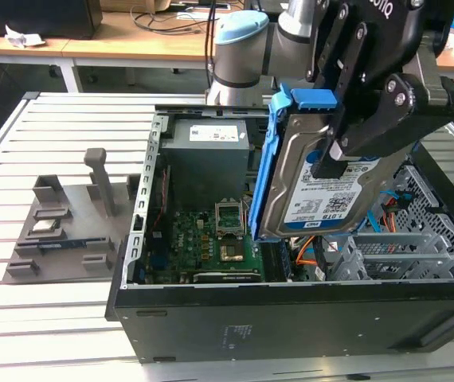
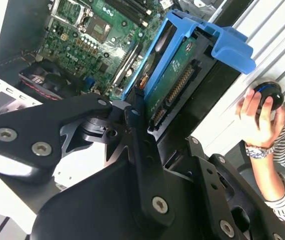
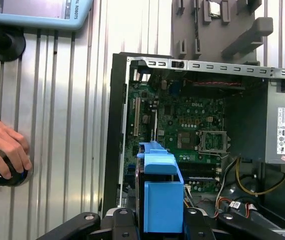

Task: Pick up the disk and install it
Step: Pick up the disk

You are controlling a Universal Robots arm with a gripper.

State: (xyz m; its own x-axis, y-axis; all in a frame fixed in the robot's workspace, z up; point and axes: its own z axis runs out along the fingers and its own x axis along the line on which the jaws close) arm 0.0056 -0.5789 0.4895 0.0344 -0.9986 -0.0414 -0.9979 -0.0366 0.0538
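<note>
Upper right of the exterior view, the fingers [image 1: 334, 151] are clamped on the disk [image 1: 311, 199], one black finger across its labelled face and the other behind it. Your gripper [image 1: 316, 165] carries the drive on edge and tilted, its blue bracket [image 1: 272, 151] wrapping the side toward the exterior view's left. The drive hangs in the air above the open computer case [image 1: 291, 318], apart from the motherboard [image 1: 203, 235] below and from the metal drive cage [image 1: 406, 255] at lower right. In the second wrist view the drive's connector edge [image 2: 180, 87] faces the camera. I judge the pick-up done and the install not yet made: the drive sits in no bay. Seating it would call for squaring the tilted drive to the cage and clearing the orange cables [image 1: 311, 253] beside it. In both wrist views a person's hand [image 2: 257, 117] rests on a round black knob [image 2: 268, 94] on the slatted table [image 3: 82, 125] beside the case.
</note>
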